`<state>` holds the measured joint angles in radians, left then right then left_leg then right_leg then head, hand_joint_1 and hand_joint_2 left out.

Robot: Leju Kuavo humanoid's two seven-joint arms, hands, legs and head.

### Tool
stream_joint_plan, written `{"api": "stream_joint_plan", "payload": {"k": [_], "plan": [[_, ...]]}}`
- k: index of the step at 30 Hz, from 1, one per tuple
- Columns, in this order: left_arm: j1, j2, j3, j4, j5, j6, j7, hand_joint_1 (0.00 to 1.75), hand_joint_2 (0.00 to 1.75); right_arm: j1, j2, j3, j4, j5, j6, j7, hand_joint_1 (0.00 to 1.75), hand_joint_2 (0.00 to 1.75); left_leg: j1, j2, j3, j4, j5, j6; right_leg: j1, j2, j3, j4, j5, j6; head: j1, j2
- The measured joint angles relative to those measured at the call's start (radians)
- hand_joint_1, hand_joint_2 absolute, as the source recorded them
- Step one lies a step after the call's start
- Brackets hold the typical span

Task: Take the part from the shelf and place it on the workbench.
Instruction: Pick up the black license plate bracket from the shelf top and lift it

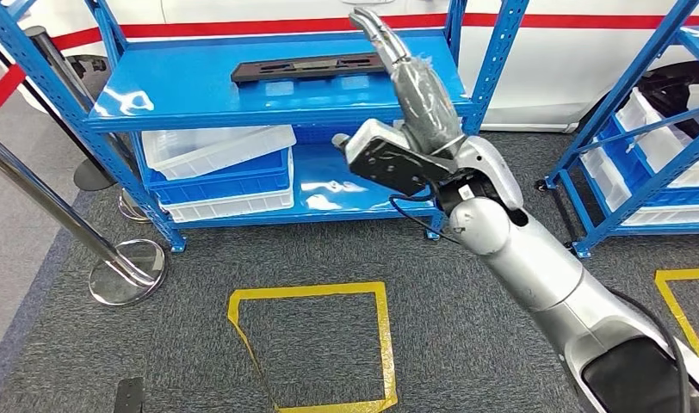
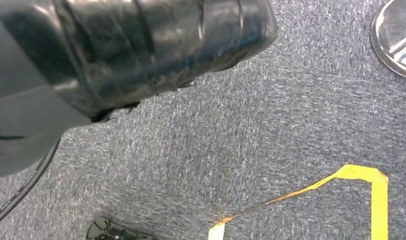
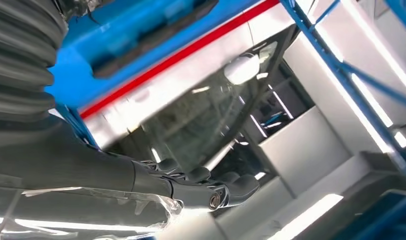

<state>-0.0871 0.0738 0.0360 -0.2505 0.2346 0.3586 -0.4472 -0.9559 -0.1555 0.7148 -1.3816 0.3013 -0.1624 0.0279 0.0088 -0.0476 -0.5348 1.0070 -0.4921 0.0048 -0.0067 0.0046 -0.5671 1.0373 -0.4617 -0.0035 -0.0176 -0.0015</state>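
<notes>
A long flat black part (image 1: 310, 66) lies on the top deck of the blue shelf (image 1: 200, 107). My right hand (image 1: 412, 82) is raised in front of the shelf with its fingers stretched out and nothing in it. Its fingertips (image 1: 374, 26) show at the part's right end; I cannot tell whether they touch it. In the right wrist view the dark fingers (image 3: 206, 186) are extended and empty, and the part (image 3: 151, 40) is a blurred dark strip on the blue deck. My left hand's dark ribbed cover (image 2: 131, 50) hangs over the grey carpet, its fingers hidden.
White and blue bins (image 1: 217, 172) are stacked on the lower deck. Chrome stanchions (image 1: 126, 271) stand at the left. A yellow tape square (image 1: 312, 344) marks the carpet. A second blue shelf (image 1: 647, 146) with bins stands at the right.
</notes>
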Motion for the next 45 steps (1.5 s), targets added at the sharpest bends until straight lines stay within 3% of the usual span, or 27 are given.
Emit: {"api": "stream_joint_plan", "payload": {"k": [11,28,30,34,45], "plan": [[0.000,0.001,-0.047,0.000,-0.024,-0.010,0.015,0.00,0.00,-0.133,0.101,0.172,0.000,0.288,0.097,0.024,0.00,1.75,0.000,0.001,-0.001,0.001,0.000,0.000,0.000,0.001,-0.001,0.000,0.000,-0.001,0.000,0.000],[0.002,0.004,-0.075,0.001,-0.025,-0.011,0.018,0.00,0.00,-0.161,0.125,0.253,0.000,0.311,0.108,0.025,0.00,1.75,0.000,0.001,-0.001,0.002,0.000,0.000,0.000,0.001,-0.001,0.000,0.000,-0.001,0.000,0.000],[0.002,0.004,-0.078,0.001,-0.029,-0.012,0.021,0.00,0.00,-0.167,0.128,0.264,0.002,0.353,0.160,0.021,0.00,1.75,0.000,0.001,-0.001,0.002,0.000,0.000,0.000,0.001,-0.001,0.000,0.001,-0.001,0.000,0.000],[0.000,0.004,-0.089,0.001,-0.041,-0.016,0.028,0.00,0.00,-0.192,0.170,0.338,0.054,0.546,0.357,0.002,0.00,1.75,0.000,0.001,-0.002,0.002,0.000,0.000,0.001,0.001,-0.002,0.000,0.001,-0.001,0.000,0.000],[0.002,0.004,-0.110,0.004,-0.041,-0.032,0.051,0.00,0.00,-0.210,0.239,0.458,0.187,0.546,0.451,-0.016,0.00,1.75,0.001,0.001,-0.003,0.002,0.001,0.000,0.001,0.001,-0.003,0.000,0.001,-0.001,0.000,0.000]]}}
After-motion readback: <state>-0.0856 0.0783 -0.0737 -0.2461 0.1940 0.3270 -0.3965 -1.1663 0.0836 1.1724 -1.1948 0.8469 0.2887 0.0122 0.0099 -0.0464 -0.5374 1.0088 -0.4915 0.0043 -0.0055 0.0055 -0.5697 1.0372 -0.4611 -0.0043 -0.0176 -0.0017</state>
